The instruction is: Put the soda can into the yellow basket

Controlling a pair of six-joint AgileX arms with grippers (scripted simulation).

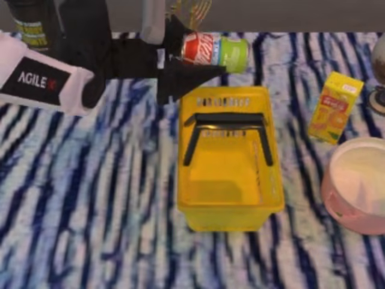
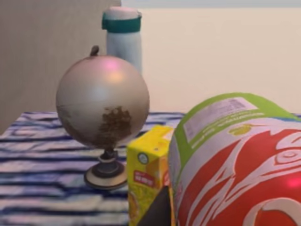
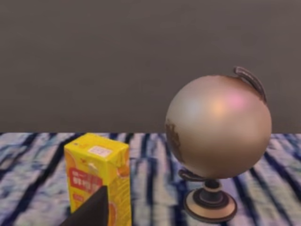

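1. The left arm reaches in from the top view's upper left, its white link lying across that corner, and the left gripper [image 1: 191, 60] is out above the table's far side, just beyond the far rim of the yellow basket [image 1: 274, 180]
2. The left gripper's dark fingers are clamped on the soda can [image 1: 215, 51], which lies on its side in the grip, red half toward the arm and green half pointing to the table's right
3. In the left wrist view the can [image 2: 235, 165] fills the near corner, right against the gripper
4. The right arm is out of the top view; only a dark finger tip [image 3: 91, 209] shows in its own wrist view, so I cannot tell its state
5. Count: one can, one basket, one juice carton [image 1: 335, 107], one pink tub [image 1: 361, 186], one globe [image 3: 217, 136], one black cylinder [image 1: 31, 27], one white bottle [image 2: 123, 33]
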